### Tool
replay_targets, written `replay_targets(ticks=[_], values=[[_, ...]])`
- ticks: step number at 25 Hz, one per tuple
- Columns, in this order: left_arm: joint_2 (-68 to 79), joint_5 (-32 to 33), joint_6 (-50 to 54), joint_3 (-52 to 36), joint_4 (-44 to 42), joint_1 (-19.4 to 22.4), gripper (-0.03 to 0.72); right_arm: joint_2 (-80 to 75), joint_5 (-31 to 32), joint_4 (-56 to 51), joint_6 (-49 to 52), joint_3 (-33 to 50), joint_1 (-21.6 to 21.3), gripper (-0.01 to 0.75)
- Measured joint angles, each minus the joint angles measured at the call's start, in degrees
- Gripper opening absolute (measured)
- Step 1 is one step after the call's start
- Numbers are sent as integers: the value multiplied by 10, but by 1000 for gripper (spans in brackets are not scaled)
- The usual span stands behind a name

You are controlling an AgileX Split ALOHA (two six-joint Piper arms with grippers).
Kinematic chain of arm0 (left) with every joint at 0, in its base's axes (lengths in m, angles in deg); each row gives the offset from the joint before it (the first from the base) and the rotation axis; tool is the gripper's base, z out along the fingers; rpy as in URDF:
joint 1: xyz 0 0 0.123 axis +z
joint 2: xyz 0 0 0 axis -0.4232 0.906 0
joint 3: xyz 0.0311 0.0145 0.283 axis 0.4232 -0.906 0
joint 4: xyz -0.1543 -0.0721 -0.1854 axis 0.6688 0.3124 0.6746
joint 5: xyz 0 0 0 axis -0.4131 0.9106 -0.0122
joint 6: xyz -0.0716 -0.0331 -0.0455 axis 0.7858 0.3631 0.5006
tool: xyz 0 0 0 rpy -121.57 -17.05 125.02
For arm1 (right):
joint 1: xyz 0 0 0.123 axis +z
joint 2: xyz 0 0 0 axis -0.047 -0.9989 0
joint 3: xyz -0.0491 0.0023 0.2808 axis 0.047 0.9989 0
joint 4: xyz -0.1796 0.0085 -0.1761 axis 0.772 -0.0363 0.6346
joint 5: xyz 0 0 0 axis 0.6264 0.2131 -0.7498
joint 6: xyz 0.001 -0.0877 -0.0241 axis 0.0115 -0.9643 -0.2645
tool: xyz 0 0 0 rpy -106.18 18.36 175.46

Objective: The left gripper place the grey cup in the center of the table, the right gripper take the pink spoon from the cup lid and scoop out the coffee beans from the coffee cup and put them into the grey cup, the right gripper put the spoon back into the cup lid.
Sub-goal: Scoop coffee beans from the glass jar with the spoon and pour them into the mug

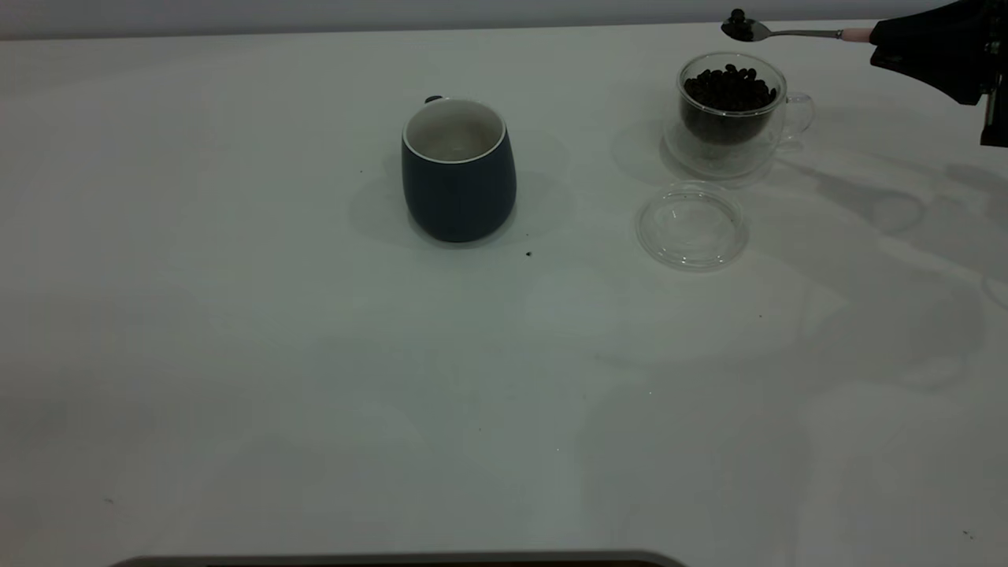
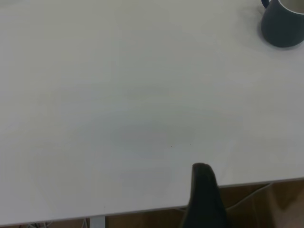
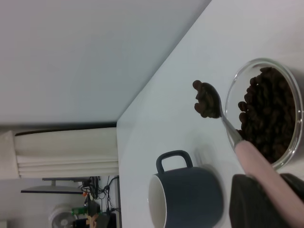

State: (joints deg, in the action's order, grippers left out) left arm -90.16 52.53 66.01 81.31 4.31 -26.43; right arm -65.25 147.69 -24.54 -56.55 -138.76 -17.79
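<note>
Grey cup [image 1: 458,169]: upright, table [image 1: 236,354] centre. Cup lid [image 1: 692,226]: flat, at 3 o'clock from it. Coffee cup [image 1: 732,110]: at 12 o'clock from lid, full of coffee beans [image 1: 729,88]. Pink spoon [image 1: 787,32]: loaded, raised above coffee cup, clamped by right gripper [image 1: 929,51]. Left gripper [image 2: 203,199]: table edge; fingers open.

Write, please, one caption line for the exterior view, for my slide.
Right end effector holds the pink spoon, loaded with coffee beans, above the coffee cup; grey cup waits mid-table.

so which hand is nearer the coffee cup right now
Right. The right hand holds the pink spoon just above the coffee cup; the left hand is at the table's near edge.
</note>
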Motion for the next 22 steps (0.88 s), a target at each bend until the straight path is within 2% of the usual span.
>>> replay_targets(ticks=[5, 22], values=[[0, 0, 0, 0, 0, 0, 586, 0, 0, 3, -1, 0, 24, 114], [0, 0, 0, 0, 0, 0, 586, 0, 0, -17, 4, 0, 187, 114]])
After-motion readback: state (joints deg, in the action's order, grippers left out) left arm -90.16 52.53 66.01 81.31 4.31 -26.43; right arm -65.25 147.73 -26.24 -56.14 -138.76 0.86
